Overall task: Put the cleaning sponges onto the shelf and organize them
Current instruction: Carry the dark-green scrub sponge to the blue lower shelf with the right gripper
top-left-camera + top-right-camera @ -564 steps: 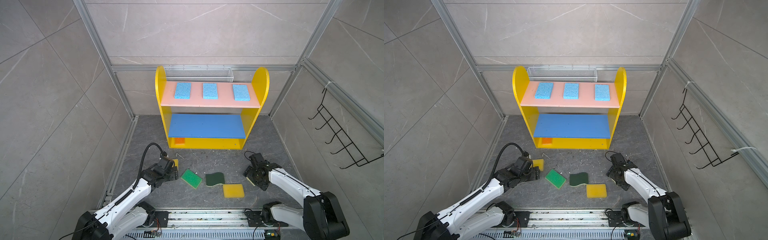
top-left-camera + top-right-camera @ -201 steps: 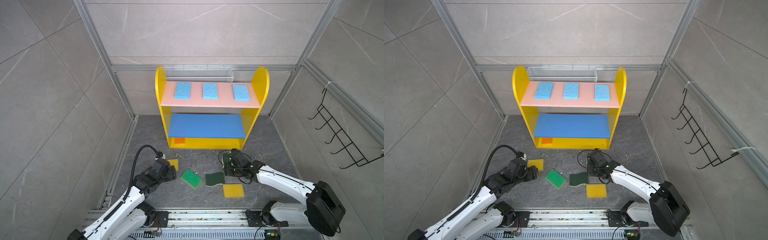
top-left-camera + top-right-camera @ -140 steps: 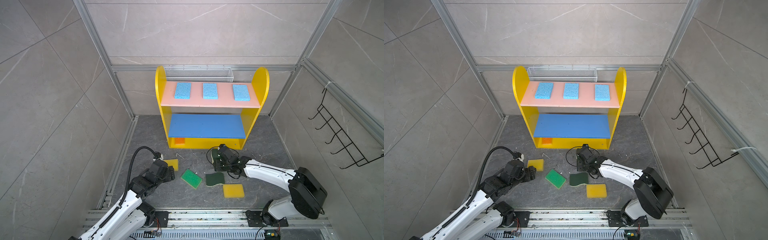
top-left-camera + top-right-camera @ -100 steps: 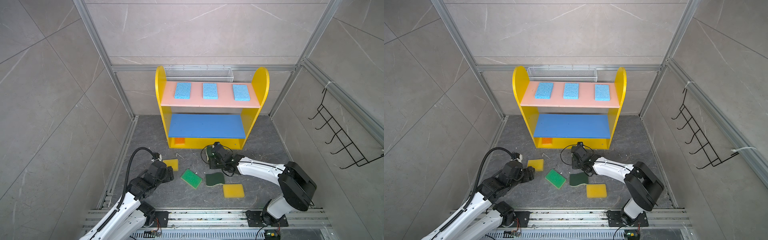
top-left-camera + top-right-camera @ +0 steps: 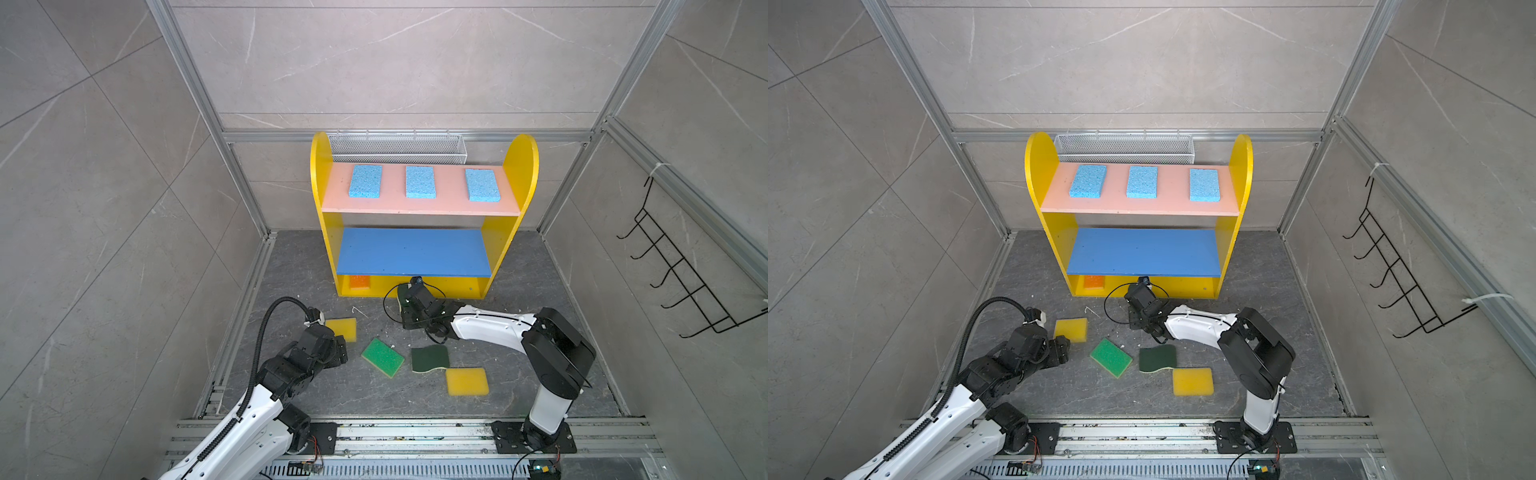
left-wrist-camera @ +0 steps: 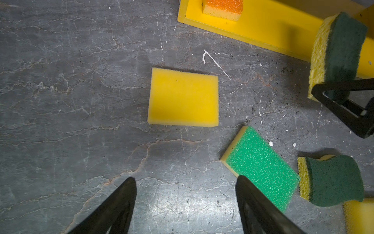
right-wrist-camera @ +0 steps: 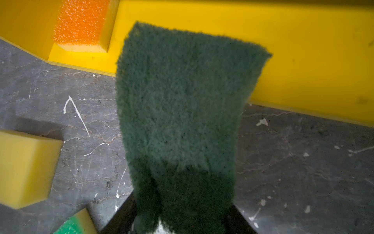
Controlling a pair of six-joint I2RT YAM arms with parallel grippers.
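Observation:
The yellow shelf (image 5: 524, 166) stands at the back with three light blue sponges (image 5: 420, 181) on its pink top board. An orange sponge (image 5: 359, 281) lies on its bottom tier at the left. My right gripper (image 7: 182, 210) is shut on a dark-green scourer (image 7: 182, 101), held upright just before the bottom tier's front edge. On the floor lie a yellow sponge (image 6: 183, 97), a bright green sponge (image 6: 261, 168), a second dark-green scourer (image 5: 430, 359) and another yellow sponge (image 5: 466, 381). My left gripper (image 6: 185, 180) hangs open and empty over bare floor, short of the near yellow sponge.
A white wire mesh basket (image 5: 397, 147) hangs behind the shelf. A black hook rack (image 5: 681, 274) is on the right wall. The right arm's cable (image 5: 388, 307) loops over the floor before the shelf. Metal rails (image 5: 415, 432) run along the front edge.
My right gripper has swung from the right side of the floor leftward and up to the shelf's bottom tier with the scourer. The left gripper has drawn back slightly from the yellow sponge.

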